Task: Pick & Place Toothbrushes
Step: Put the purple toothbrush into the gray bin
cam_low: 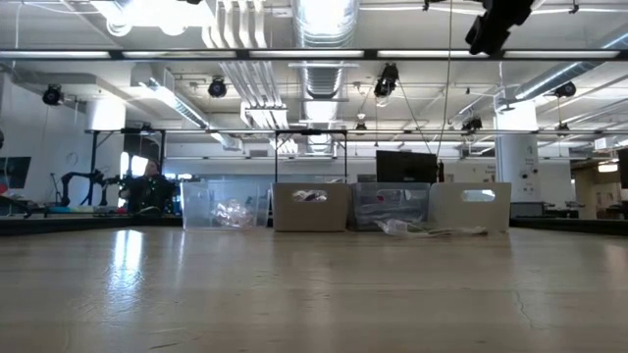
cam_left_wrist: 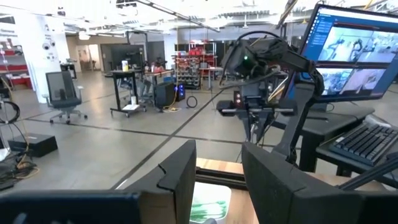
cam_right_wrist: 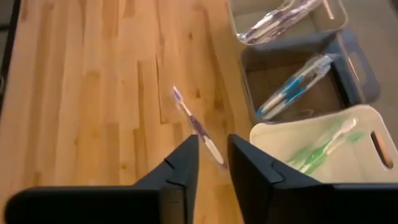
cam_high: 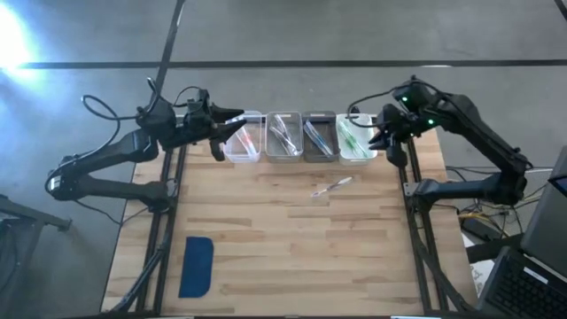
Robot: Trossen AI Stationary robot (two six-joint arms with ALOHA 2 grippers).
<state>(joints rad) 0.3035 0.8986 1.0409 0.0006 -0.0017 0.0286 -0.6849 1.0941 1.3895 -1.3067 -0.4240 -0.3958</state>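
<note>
Four small rectangular plastic bins (cam_high: 300, 137) stand in a row along the far edge of the pale wooden bench (cam_high: 283, 239), and near to far the scene runs like this. At about seven o'clock on the bench lies a flat dark-blue rounded pad (cam_high: 197, 265), well apart from everything else. Just past the middle, toward one o'clock, a single thin pale toothbrush with a purple accent (cam_high: 332, 186) lies loose on the wood, slanted, near the bins but not touching them; the right wrist view shows it (cam_right_wrist: 198, 127) just ahead of that arm's fingers.

In the bin row, the leftmost clear bin (cam_high: 242, 139) holds pink-accented toothbrushes, the next clear bin (cam_high: 283, 137) holds pale purple-tinted ones, the dark grey bin (cam_high: 319, 137) holds blue-accented ones, and the white bin (cam_high: 355, 142) at the right end holds green-accented ones (cam_right_wrist: 323, 146).

The left gripper (cam_high: 232, 121) hovers at the left end of the row, at about eleven o'clock, its fingers spread apart and empty. The right gripper (cam_high: 376, 135) hangs beside the white bin at about one o'clock, its fingers (cam_right_wrist: 180, 168) parted by a narrow gap, pinching nothing.
</note>
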